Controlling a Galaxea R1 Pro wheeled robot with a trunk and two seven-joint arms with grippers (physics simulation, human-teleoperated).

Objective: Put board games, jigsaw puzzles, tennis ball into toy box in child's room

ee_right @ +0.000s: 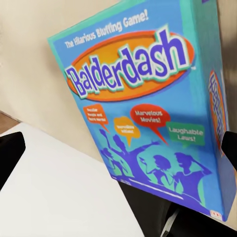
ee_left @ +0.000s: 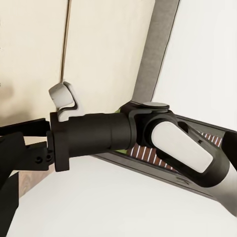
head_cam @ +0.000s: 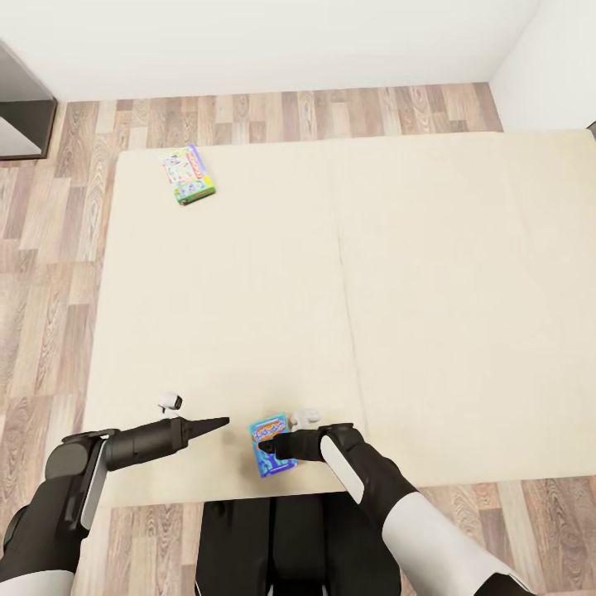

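A small blue board game, the "Balderdash" box (head_cam: 271,447), is held up above the near edge of the bed (head_cam: 348,273). My right gripper (head_cam: 266,446) holds it. In the right wrist view the box (ee_right: 143,103) sits between the two fingers. My left gripper (head_cam: 220,424) hovers a little left of the box, pointing at it, open and empty. The green-edged Monopoly box (head_cam: 187,174) lies at the bed's far left corner. The toy box and the table are out of view.
Wood-plank floor (head_cam: 50,248) surrounds the bed. A dark grey unit (head_cam: 21,108) stands at the far left against the white wall. My dark base (head_cam: 273,538) stands against the bed's near edge. The left wrist view looks across at my right forearm (ee_left: 98,133).
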